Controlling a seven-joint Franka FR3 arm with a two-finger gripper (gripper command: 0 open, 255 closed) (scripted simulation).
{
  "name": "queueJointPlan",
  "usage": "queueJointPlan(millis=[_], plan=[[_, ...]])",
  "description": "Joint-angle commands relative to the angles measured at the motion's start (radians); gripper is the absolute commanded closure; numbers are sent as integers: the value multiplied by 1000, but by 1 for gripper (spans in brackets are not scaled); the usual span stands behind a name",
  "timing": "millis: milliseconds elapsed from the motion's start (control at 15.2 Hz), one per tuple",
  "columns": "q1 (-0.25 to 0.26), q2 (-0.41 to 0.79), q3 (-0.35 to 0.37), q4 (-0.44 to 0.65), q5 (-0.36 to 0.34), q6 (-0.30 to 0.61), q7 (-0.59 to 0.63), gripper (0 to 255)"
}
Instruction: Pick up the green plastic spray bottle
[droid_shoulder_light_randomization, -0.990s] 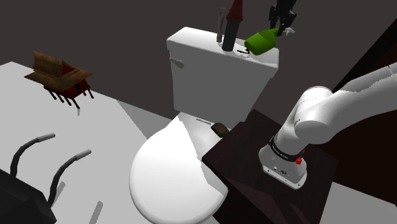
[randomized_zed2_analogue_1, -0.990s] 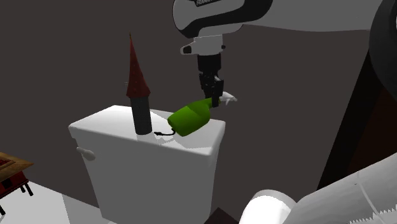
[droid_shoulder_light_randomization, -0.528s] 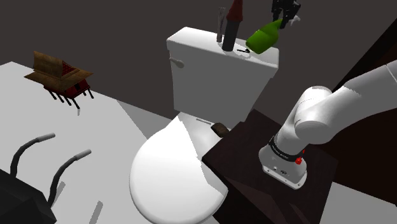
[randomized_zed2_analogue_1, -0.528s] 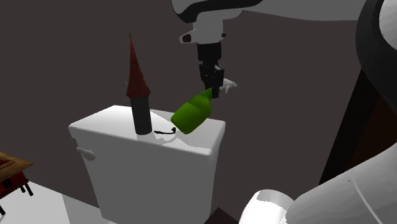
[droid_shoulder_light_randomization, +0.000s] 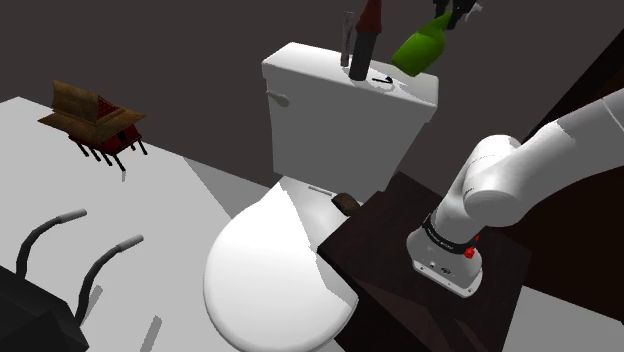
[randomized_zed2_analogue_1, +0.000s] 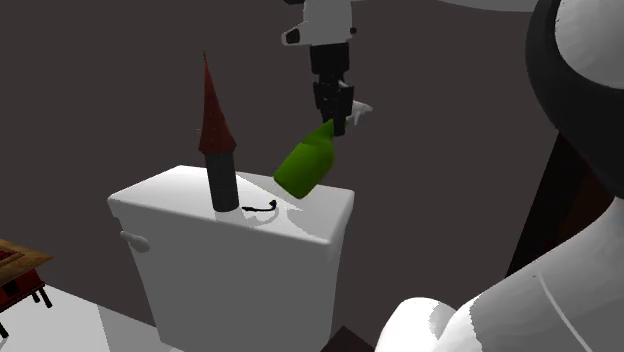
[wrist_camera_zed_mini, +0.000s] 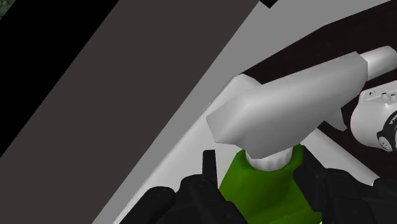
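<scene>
The green spray bottle hangs tilted above the white toilet tank, its body clear of the lid. My black gripper is shut on the bottle's neck, just under its white spray head. In the wrist view the white spray head sticks out past the fingers, and the green neck sits clasped between them.
On the tank lid stand a dark cylinder with a red cone top and a small black curved item. Below are the toilet seat, my stand, a wooden box on legs and a dark wall behind.
The gripper has risen with the bottle. The bottle's body has lifted off the tank lid and now hangs more upright than before.
</scene>
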Motion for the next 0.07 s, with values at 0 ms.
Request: queueJointPlan(millis=[0], plan=[[2,8,-2,16,3,-8,-5,255]])
